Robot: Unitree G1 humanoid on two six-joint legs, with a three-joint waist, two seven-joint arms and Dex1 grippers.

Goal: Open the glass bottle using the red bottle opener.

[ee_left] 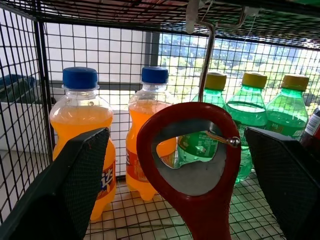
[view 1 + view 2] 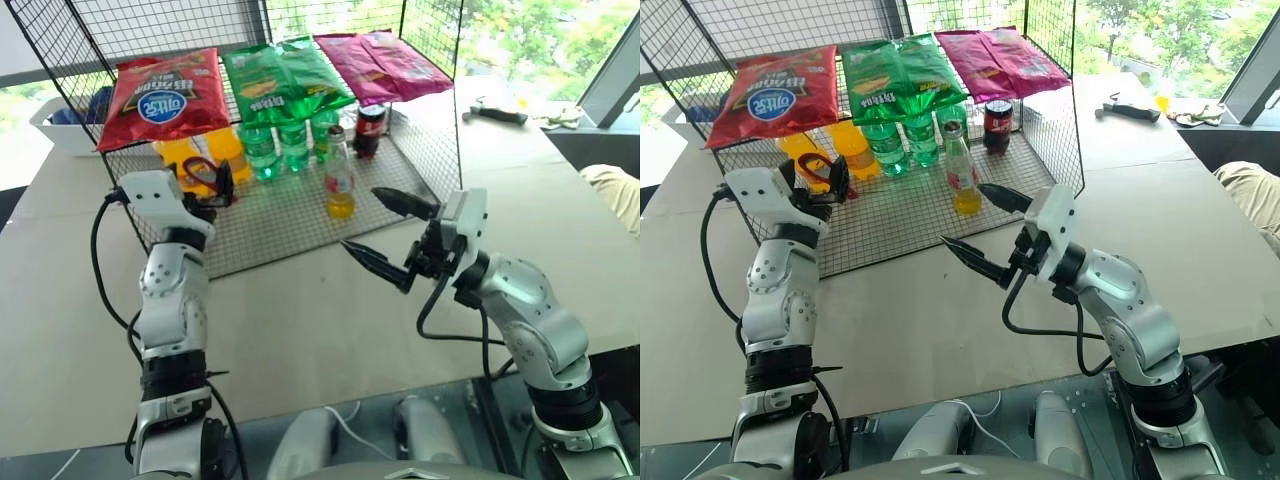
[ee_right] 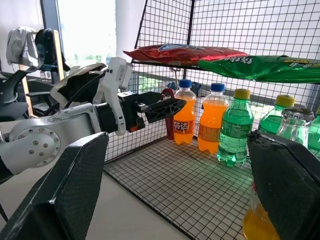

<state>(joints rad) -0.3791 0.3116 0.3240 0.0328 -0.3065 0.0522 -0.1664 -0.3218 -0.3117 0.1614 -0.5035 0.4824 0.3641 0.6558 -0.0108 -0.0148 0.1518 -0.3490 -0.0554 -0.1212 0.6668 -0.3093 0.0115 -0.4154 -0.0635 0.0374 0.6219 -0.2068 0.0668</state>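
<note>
The glass bottle [image 2: 339,180] stands upright on the wire rack's floor [image 2: 300,215], near its front edge, with bare mesh in front and to its right. It is clear, capped, with yellow-orange liquid at the bottom and a red-and-white label. Just behind it stand green bottles [image 2: 278,148] and a dark cola bottle [image 2: 369,131]; orange soda bottles [image 1: 82,125] fill the left corner. The red bottle opener [image 1: 192,165] hangs by its loop from a metal hook [image 1: 207,60] at the rack's left side, between the left gripper's [image 2: 212,186] widely spread fingers, ungripped. The right gripper [image 2: 388,235] hovers over bare table [image 2: 320,330] before the rack, jaws wide, empty. Chip bags [image 2: 165,95] lie on the top shelf.
</note>
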